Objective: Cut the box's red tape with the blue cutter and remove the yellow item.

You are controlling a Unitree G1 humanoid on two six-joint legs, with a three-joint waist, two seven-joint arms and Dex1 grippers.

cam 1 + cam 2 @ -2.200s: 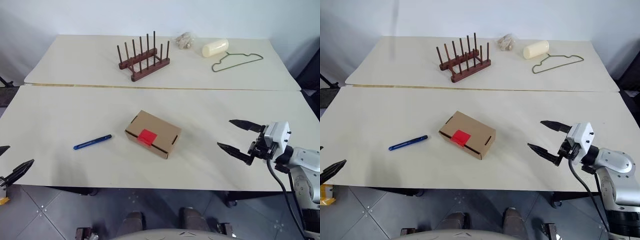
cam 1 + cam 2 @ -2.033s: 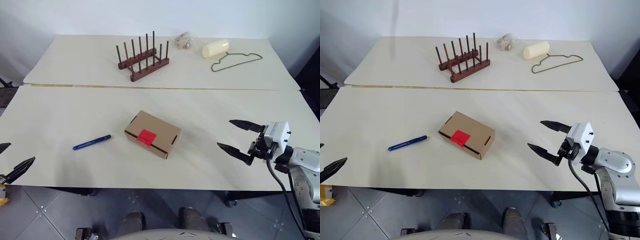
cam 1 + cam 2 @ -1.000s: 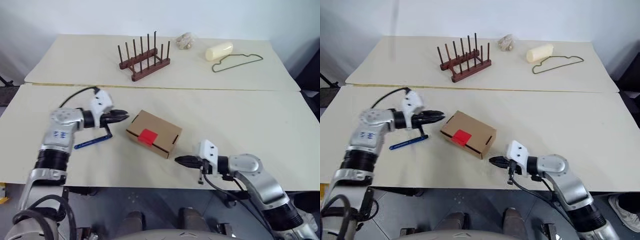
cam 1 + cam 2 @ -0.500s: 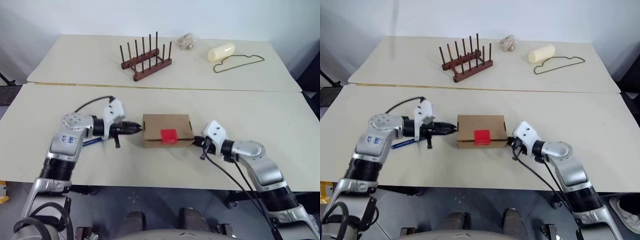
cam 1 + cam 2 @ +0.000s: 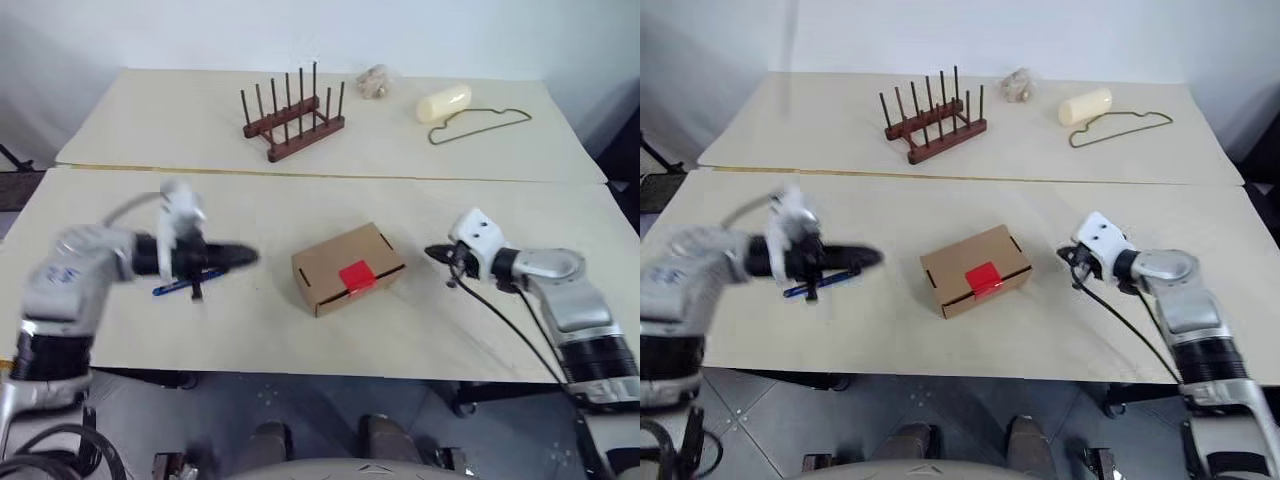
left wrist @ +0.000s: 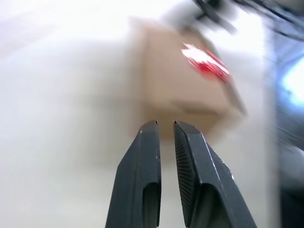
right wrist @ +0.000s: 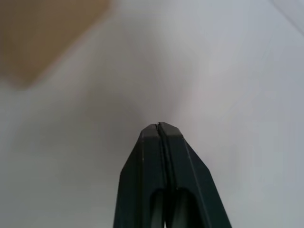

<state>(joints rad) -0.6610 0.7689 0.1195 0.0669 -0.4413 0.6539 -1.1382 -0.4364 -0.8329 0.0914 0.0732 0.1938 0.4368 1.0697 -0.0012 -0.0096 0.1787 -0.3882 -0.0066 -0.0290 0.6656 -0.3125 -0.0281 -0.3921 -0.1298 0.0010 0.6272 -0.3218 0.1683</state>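
The brown box (image 5: 335,262) lies slantwise at mid-table, with the red tape (image 5: 357,275) on its near edge. To its left, the blue cutter (image 5: 170,289) rests on the table, partly under my left gripper (image 5: 250,257). That gripper hovers blurred a hand's width left of the box. In the left wrist view its fingers (image 6: 147,156) stand almost together, with nothing between them, pointing at the box (image 6: 190,95). My right gripper (image 5: 430,251) is shut and empty, just right of the box and apart from it. The yellow item is hidden.
At the back stand a wooden peg rack (image 5: 292,125), a pale crumpled lump (image 5: 375,80), a cream cylinder (image 5: 443,102) and a green wire hanger (image 5: 478,123). A seam (image 5: 300,175) runs between the two tabletops.
The box has turned from square to slantwise. Both grippers have left its ends: the left drew back and rose, the right swung out to the right.
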